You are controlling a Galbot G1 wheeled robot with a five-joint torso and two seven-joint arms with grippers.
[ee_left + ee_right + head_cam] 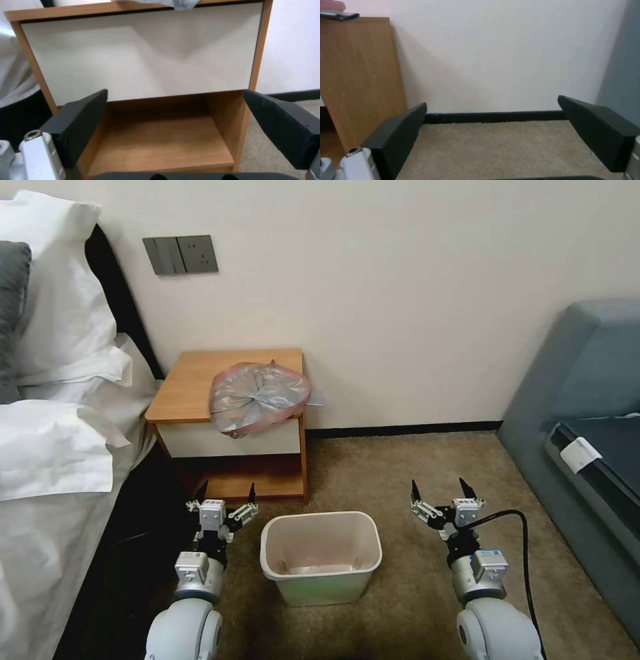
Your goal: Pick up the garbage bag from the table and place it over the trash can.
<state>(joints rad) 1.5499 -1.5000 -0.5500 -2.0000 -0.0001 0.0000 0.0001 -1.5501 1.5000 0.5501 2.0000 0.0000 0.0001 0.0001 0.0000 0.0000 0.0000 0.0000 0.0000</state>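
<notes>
One thin, crinkly grey translucent garbage bag with a pinkish-red rim (259,397) lies flattened on the small wooden desk with the orange-brown top, white drawer front and lower shelf (193,383). The bag sits toward the desk's right front corner, and part of it droops over the front edge onto the drawer front; the left wrist view shows that hanging grey corner (181,4) above the white drawer front.

One small cream-white rectangular plastic trash can with a rolled rim (321,557) stands upright on the beige carpet (400,473) in front of the desk, between the two arms and apart from the desk.

Two claws are in view. The left claw (225,491) hovers low just left of the trash can, in front of the desk's lower shelf, its two black fingers (80,125) spread wide and holding nothing. The right claw (440,489) hangs over the carpet to the right of the trash can, well apart from the bag, its two fingers (395,138) likewise spread and empty.
</notes>
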